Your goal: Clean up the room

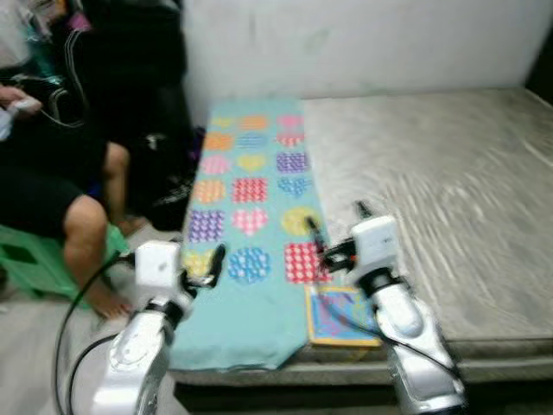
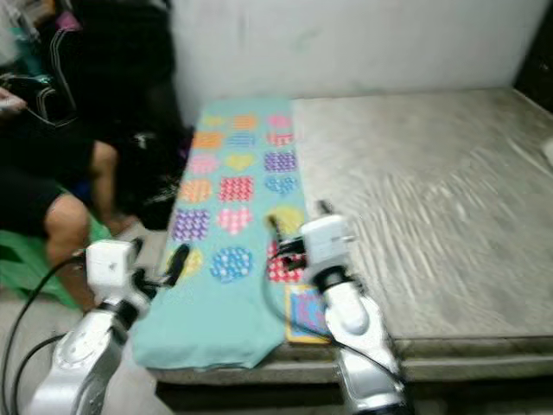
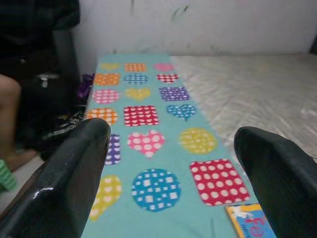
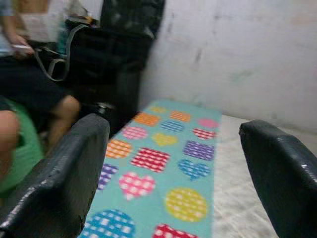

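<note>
1. Both hands hovered wide open, empty: left hand (image 1: pixel 216 259), right hand (image 1: pixel 337 229).
2. Patterned teal blanket (image 1: pixel 251 216) lay flat along the bed (image 1: pixel 432 190), a picture book (image 1: pixel 341 316) at its near corner.
3. Soft, light cloth; best pinched at an edge.

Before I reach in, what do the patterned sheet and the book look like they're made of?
Sheet: soft matte cloth, probably cotton; it drapes limp over the mattress edge. Book: seemingly thin paper or card with a printed cover, lying flat; blur hides the finish.
</note>
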Tool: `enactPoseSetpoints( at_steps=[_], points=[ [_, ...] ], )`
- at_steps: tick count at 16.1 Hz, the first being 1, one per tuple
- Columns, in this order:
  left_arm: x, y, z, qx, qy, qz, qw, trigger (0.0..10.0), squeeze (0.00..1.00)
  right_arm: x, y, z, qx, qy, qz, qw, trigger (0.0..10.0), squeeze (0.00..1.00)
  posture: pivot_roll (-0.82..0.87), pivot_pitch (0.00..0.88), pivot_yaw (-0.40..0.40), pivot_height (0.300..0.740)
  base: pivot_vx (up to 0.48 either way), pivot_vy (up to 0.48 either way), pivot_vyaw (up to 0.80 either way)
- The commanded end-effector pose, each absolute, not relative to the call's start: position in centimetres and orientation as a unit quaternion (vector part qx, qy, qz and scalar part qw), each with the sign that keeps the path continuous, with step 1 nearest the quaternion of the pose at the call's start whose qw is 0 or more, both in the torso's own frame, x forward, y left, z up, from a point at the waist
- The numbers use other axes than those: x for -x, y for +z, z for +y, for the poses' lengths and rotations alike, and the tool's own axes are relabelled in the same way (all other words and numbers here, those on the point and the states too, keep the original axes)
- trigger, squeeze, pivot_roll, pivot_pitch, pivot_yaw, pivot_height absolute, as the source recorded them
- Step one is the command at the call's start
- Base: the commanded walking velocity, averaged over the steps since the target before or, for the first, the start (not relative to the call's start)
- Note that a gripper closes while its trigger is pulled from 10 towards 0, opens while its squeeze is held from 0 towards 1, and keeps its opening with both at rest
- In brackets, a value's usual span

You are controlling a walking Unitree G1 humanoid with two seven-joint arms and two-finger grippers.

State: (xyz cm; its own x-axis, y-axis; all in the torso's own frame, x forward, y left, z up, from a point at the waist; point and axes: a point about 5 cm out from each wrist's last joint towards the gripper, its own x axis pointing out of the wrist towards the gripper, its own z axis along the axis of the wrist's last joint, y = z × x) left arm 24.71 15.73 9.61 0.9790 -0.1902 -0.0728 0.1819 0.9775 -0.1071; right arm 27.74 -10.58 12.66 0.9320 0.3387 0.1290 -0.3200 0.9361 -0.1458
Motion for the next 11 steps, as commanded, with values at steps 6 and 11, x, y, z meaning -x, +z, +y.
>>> enactPoseSetpoints(
  at_steps=[6,11],
  points=[
    [-24.9,9.9,15.3,0.045,-0.098,0.039,0.993,10.0,0.0,-27.8,12.9,-11.2,0.066,0.162,-0.078,0.982,10.0,0.0,-0.2,0.0,0.063,0.74,0.0,0.0,0.0],
    [-25.1,10.0,15.3,0.047,-0.082,0.03,0.995,10.0,0.0,-27.9,12.2,-9.9,0.089,0.222,-0.057,0.969,10.0,0.0,-0.17,0.0,-0.002,0.74,0.0,0.0,0.0]
  ],
)
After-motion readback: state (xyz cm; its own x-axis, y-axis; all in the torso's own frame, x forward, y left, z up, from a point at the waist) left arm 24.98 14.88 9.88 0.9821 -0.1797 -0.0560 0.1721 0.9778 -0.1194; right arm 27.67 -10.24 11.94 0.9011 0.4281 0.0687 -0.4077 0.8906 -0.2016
